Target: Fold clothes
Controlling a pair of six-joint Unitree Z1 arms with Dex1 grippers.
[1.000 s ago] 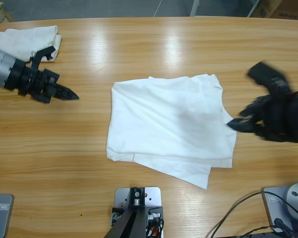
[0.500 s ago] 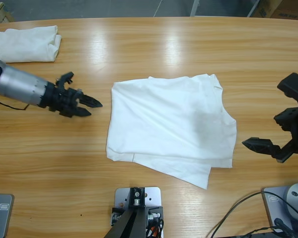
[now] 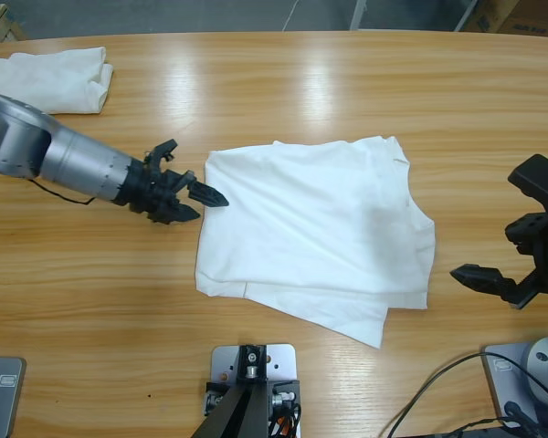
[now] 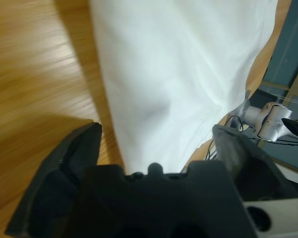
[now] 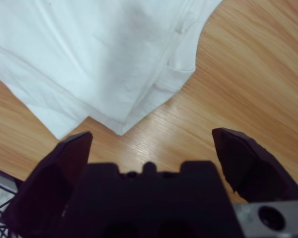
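Your large white cotton T-shirt [image 3: 315,233] is lying partly folded mid-tabletop [image 3: 283,82]. Your left hand [image 3: 210,194] is hovering wide open at its left edge; your right hand [image 3: 475,274], also wide, is sitting just beyond its right edge. A folded white cloth [image 3: 47,79] is resting at the far left corner.

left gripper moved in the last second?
Yes. The left gripper has travelled from near the small folded garment across the table to the left edge of the T-shirt, jaws open.

A plain white T-shirt [image 3: 315,228] is seen at the black left end effector [image 3: 196,195]; the table [image 3: 283,82] is streaked orange-brown wood.
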